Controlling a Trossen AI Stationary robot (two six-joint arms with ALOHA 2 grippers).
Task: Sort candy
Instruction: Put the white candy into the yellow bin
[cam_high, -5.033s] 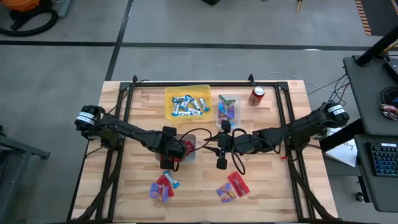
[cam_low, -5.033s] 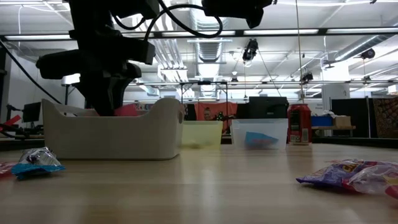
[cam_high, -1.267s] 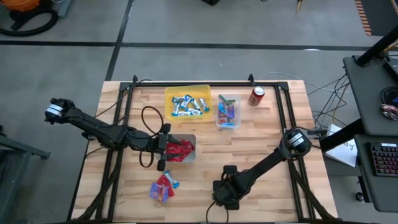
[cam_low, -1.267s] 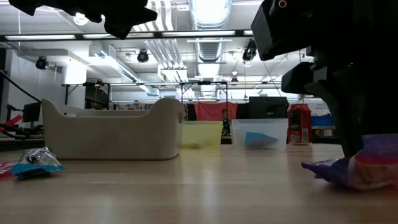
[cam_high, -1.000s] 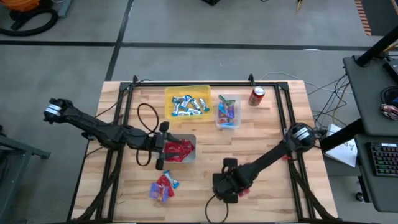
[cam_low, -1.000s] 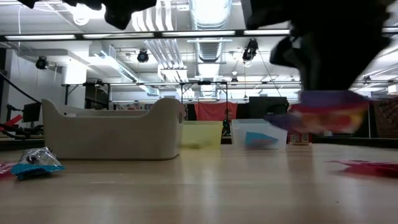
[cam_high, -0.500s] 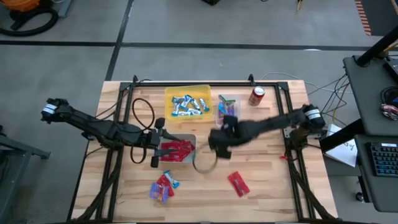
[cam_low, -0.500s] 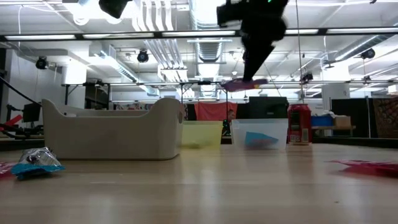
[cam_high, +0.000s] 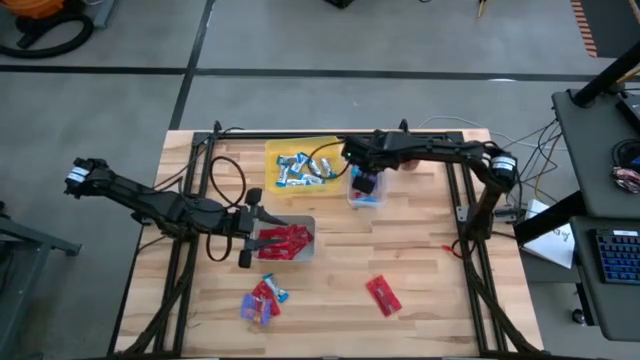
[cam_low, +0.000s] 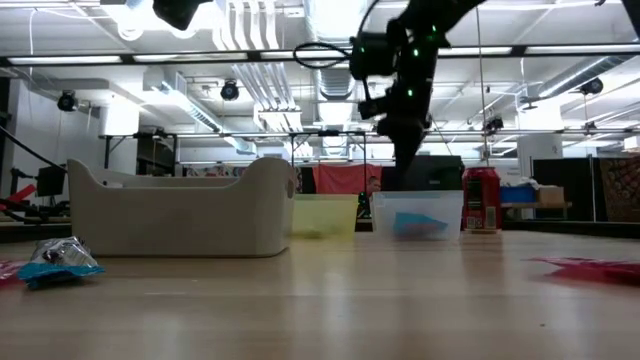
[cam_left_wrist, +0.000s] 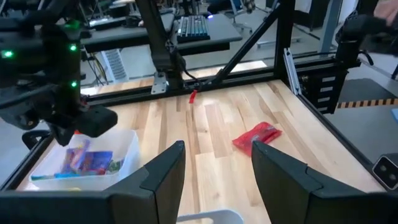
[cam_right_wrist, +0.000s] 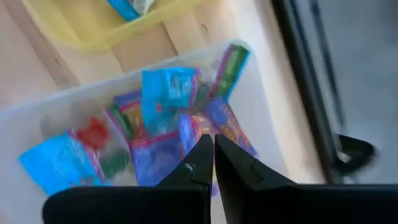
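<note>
Both arms (cam_high: 160, 205) are matte black and slender, with white-banded collars near their bases. Looped black cables trail alongside. Green indicator lights show on the right wrist housing (cam_low: 400, 50).

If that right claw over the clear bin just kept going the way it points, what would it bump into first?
Probably the pink and blue candy packets heaped in the clear bin: the right gripper, jaws shut, points down into it. How far above it hangs is unclear.

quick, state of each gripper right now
left gripper: open, empty, beside the white bin.
right gripper: shut on a purple candy packet, over the clear bin.
</note>
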